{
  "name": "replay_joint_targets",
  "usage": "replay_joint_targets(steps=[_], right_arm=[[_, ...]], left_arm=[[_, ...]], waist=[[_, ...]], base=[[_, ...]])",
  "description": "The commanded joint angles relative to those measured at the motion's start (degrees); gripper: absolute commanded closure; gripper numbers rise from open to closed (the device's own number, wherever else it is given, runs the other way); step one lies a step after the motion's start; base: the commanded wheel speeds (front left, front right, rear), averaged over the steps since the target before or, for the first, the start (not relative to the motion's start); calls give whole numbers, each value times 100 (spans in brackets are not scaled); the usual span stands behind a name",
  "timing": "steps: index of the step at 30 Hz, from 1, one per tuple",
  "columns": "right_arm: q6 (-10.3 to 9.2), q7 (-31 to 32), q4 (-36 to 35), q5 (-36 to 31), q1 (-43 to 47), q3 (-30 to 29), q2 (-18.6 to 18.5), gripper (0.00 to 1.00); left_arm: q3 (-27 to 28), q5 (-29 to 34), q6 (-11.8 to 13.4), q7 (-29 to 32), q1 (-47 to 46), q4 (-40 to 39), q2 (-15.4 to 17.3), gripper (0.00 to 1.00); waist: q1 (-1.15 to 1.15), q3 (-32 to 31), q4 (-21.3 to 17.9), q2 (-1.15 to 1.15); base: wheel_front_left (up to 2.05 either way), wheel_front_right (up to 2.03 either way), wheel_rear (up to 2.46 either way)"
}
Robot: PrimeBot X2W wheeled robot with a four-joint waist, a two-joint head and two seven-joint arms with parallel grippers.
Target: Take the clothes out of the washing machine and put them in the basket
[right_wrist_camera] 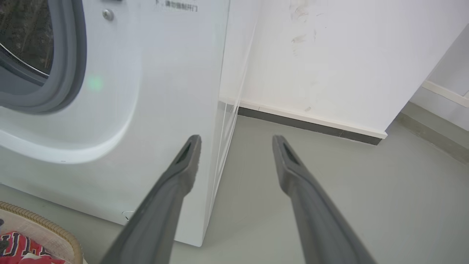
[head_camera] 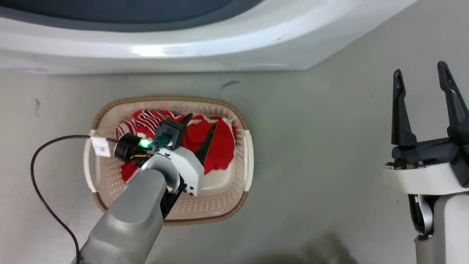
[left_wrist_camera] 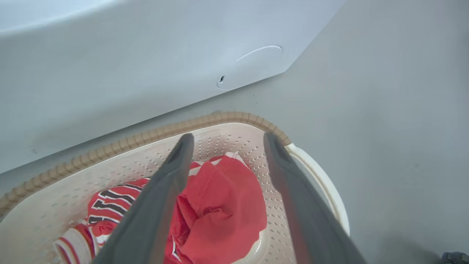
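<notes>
The cream basket with its brown rim stands on the floor in front of the white washing machine. Inside it lie the clothes: a red striped jersey and a plain red cloth. My left gripper hovers open just above the red cloth, nothing between its fingers. In the left wrist view the red cloth and jersey lie in the basket below the spread fingers. My right gripper stands open and empty off to the right, and its wrist view shows the washing machine porthole rim.
A black cable loops over the floor left of the basket. Grey floor lies between the basket and my right arm. A white wall with a dark skirting stands to the right of the machine.
</notes>
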Motion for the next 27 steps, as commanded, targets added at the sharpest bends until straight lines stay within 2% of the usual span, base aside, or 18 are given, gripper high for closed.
replay_joint_targets(steps=[1, 11, 20, 27], right_arm=[[-7, -11, 66, -26, -6, -11, 0, 0], [-6, -11, 450, 30, 302, -187, -1, 0], [-6, -10, 656, 127, 732, -279, -2, 0], [-6, -11, 718, 263, 1206, -374, 0, 0]], left_arm=[[120, 78, -3, -14, 163, -185, 51, 0], [1133, 543, 1, -15, 997, -1764, 192, 0], [2161, 784, 8, -14, 1941, -3062, 126, 0], [2890, 1184, 189, -14, 2975, -4155, -105, 0]], waist=[[0, -453, 119, 0], [0, -1785, 465, 0], [0, -2725, 719, 0], [0, -3248, 814, 0]], base=[[0, 0, 0], [0, 0, 0], [0, 0, 0], [0, 0, 0]])
